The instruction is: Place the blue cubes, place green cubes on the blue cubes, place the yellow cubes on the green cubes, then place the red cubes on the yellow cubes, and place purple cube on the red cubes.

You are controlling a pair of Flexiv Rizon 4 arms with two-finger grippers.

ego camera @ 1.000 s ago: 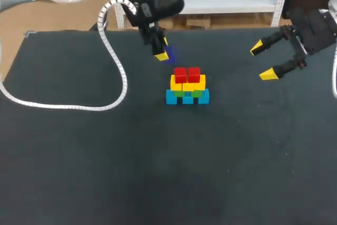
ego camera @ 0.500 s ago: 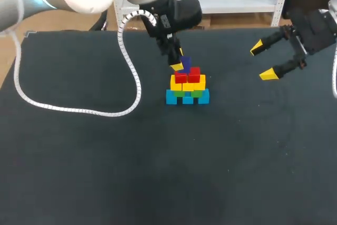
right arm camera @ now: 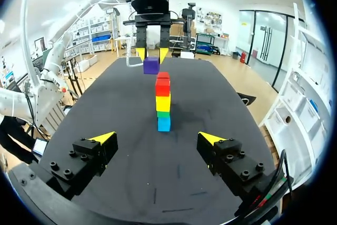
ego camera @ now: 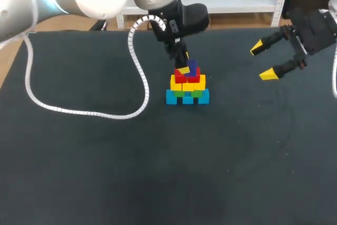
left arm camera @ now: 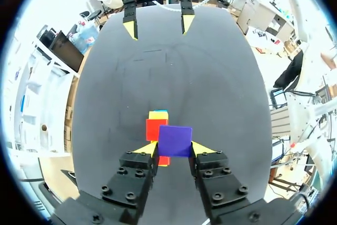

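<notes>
The purple cube [ego camera: 192, 67] is a small, deep violet block with flat matte faces and crisp edges. It is clamped between the yellow tips of the left gripper [ego camera: 184, 67], one finger on each of two opposite sides. The left wrist view shows this grip clearly, with the cube's square face square-on and filling the gap between the fingertips [left arm camera: 149, 148]. It hangs just above the top of the stack near the middle of the dark table [ego camera: 105, 172]. In the right wrist view it sits slightly off to one side of the red cubes [right arm camera: 162, 85], and I cannot tell whether it touches them. The stack is layered: blue cubes [ego camera: 171, 97] on the table, green cubes [ego camera: 179, 93] on those, then yellow cubes [ego camera: 188, 83], with the red pair on top. From the right wrist it reads as one neat upright column. The right gripper [ego camera: 266, 60] holds nothing and hovers well apart from the stack with its fingers spread wide.
</notes>
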